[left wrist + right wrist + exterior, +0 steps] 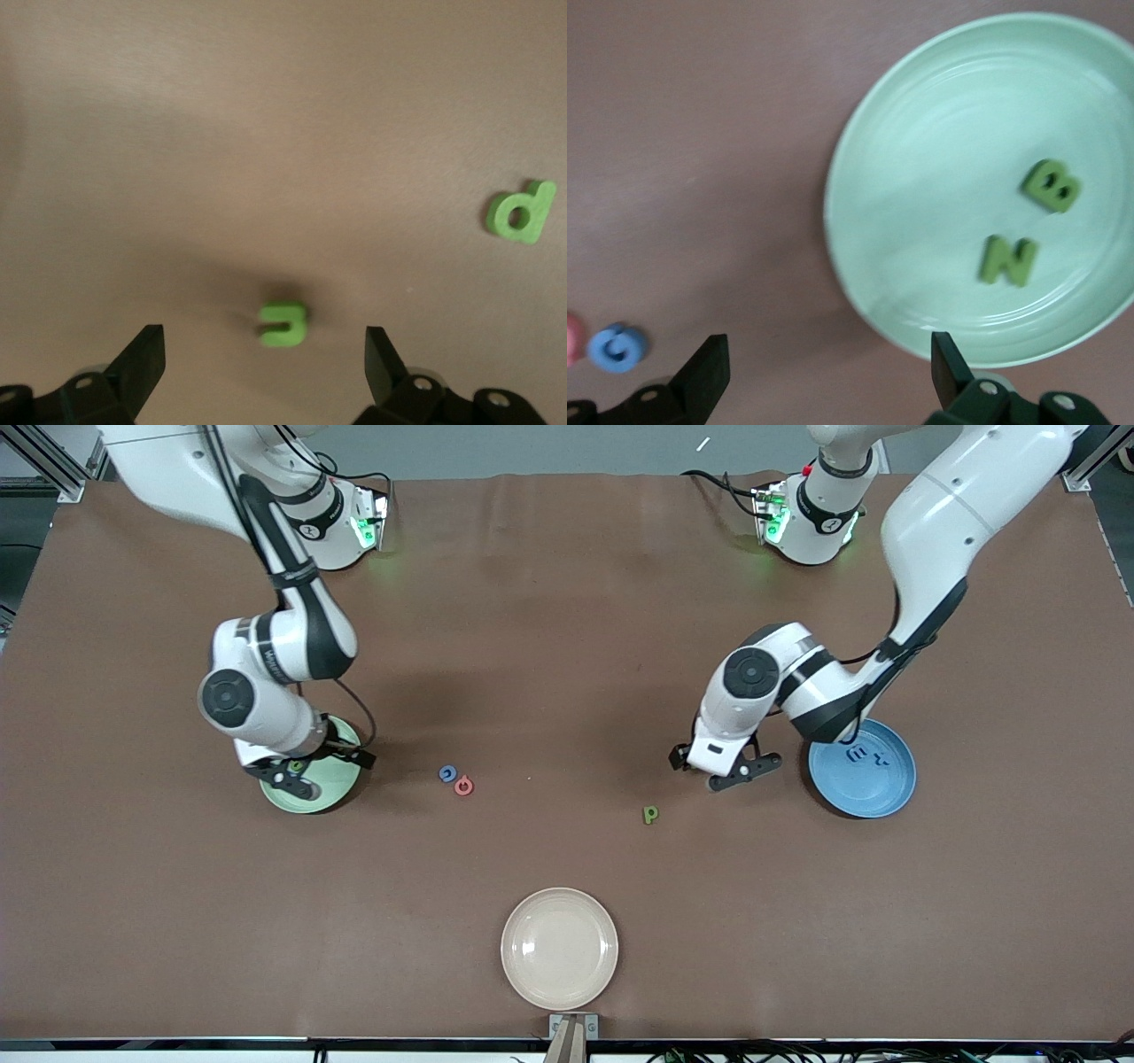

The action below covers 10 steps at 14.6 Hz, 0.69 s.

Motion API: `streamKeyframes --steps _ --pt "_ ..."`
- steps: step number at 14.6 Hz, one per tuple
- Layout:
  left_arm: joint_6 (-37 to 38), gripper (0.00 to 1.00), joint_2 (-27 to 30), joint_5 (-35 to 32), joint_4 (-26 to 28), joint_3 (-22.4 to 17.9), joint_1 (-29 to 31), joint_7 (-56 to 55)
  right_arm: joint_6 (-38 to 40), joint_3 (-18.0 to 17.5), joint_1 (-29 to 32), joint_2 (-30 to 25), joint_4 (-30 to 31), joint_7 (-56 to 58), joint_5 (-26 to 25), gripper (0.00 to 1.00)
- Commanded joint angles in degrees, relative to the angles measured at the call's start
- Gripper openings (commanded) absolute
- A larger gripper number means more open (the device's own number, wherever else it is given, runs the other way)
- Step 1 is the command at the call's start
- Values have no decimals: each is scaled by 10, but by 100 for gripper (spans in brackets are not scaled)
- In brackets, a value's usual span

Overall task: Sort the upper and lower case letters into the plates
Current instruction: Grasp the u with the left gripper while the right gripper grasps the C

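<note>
My left gripper (pixel 719 771) (pixel 263 336) is open low over the table beside the bright blue plate (pixel 873 793). A small green letter (pixel 285 323) lies on the table between its fingers, untouched. A green p-shaped letter (pixel 650 814) (pixel 521 212) lies nearer the front camera. Two blue letters (pixel 864 756) lie in the blue plate. My right gripper (pixel 299 778) (pixel 828 341) is open and empty over the edge of the pale green plate (pixel 341 786) (pixel 921 133), which holds a green B (pixel 1052 185) and a green N (pixel 1007 259). A blue letter (pixel 448 774) (pixel 617 347) and a red letter (pixel 463 786) lie together mid-table.
A cream-beige plate (pixel 559 948) sits empty near the table's front edge, midway between the arms. Both arm bases stand along the table's edge farthest from the front camera.
</note>
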<state>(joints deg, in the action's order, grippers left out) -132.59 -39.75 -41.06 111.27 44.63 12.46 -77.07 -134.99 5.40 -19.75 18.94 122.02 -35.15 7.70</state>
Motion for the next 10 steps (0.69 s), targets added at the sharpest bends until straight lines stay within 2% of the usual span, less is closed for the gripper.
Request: streamKeyframes --steps 1,3,5,10 --pt "-7 99 -20 -6 -34 -21 -24 -16 -43 5 -34 15 2 -63 14 100" --pt "-25 97 -27 -9 -33 -22 -24 -16 -80 5 -58 36 1 -103 14 100" --pt "-28 90 -32 -10 -31 -25 -24 -16 -107 5 -73 63 -9 -138 14 100" --pt "-28 73 -32 -10 -18 -26 -23 -15 -107 7 -114 111 -63 -215 8 96"
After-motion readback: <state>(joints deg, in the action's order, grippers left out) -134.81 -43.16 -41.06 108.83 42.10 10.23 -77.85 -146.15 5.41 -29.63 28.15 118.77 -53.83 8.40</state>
